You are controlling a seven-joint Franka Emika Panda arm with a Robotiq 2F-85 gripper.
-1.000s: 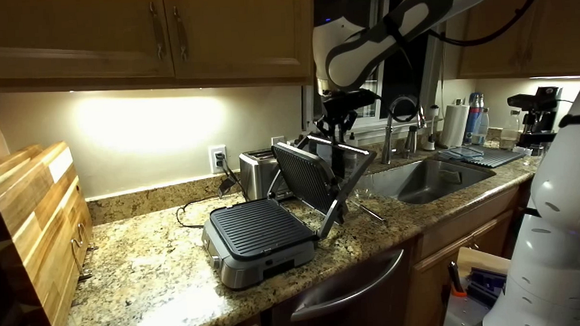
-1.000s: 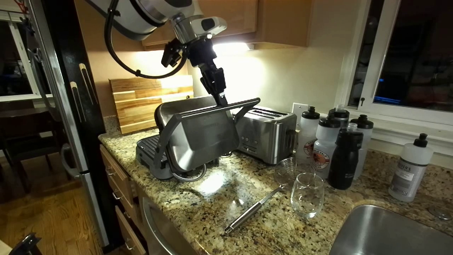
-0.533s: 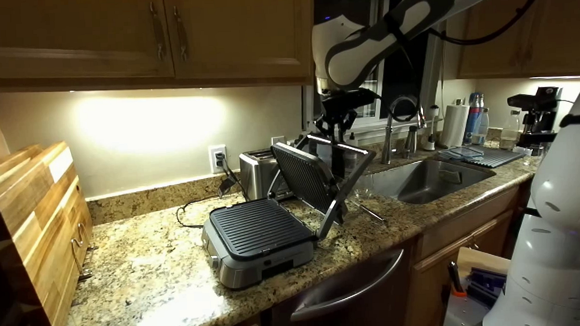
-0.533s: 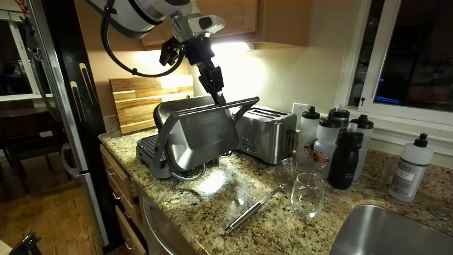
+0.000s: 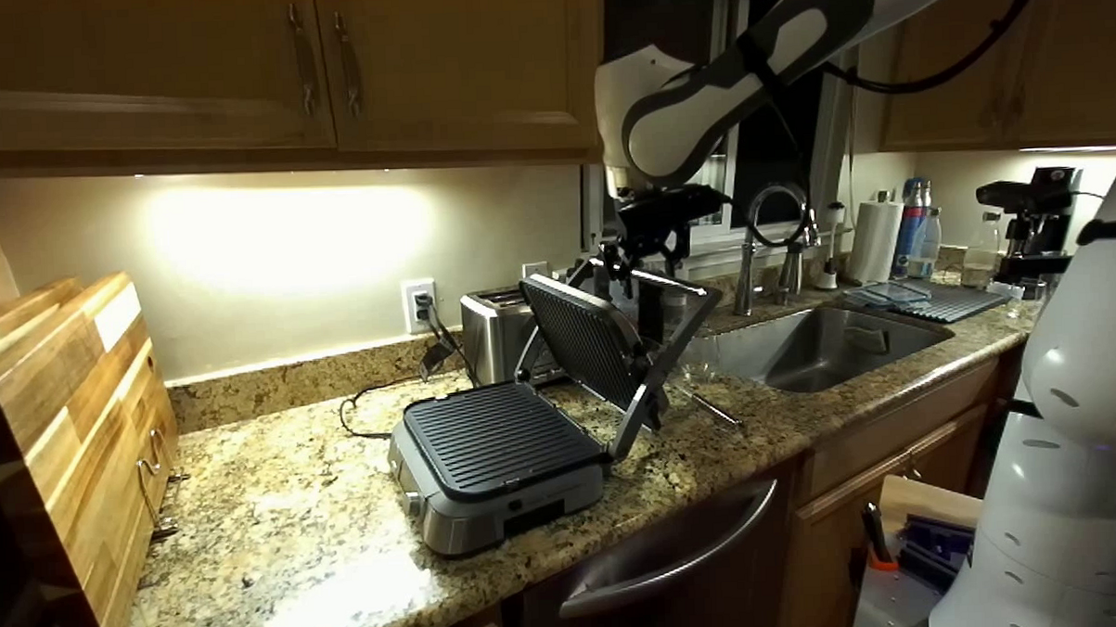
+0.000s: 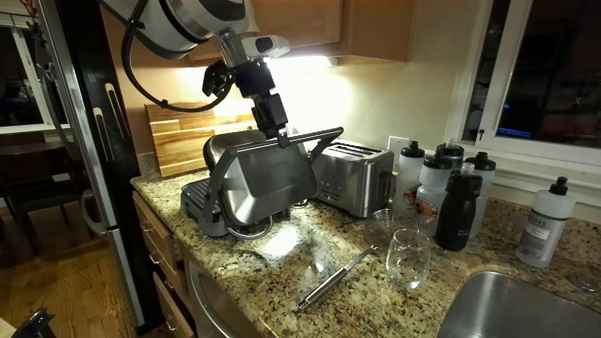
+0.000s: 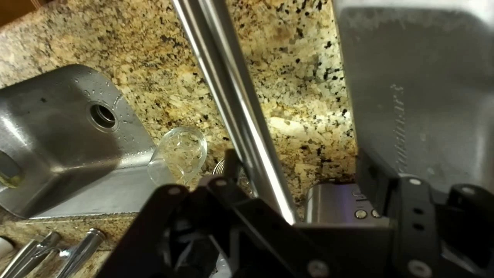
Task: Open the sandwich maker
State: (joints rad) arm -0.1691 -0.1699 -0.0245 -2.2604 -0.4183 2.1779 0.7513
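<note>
Presently the sandwich maker (image 5: 505, 441) stands on the counter (image 5: 277, 518) w/ its lid (image 6: 272, 183) already raised steeply, so I judge the opening nearly complete. My hand (image 7: 301, 170) is spread around the handle (image 6: 311, 136), which passes between its jaws, prob. b/c this way I can push it w/o pinching. Whether a jaw touches it, I can't confirm: wrist view is too dark there.

The silver-grey sandwich maker (image 5: 516, 445) is just sitting there wide open on the granite counter (image 5: 277, 509), base (image 5: 459, 526) lying flat, lid (image 6: 272, 183) standing up at a tilt. Both dark ribbed plates (image 5: 497, 432) are showing, and the bar handle (image 6: 314, 136) is angling out behind the lid.
</note>
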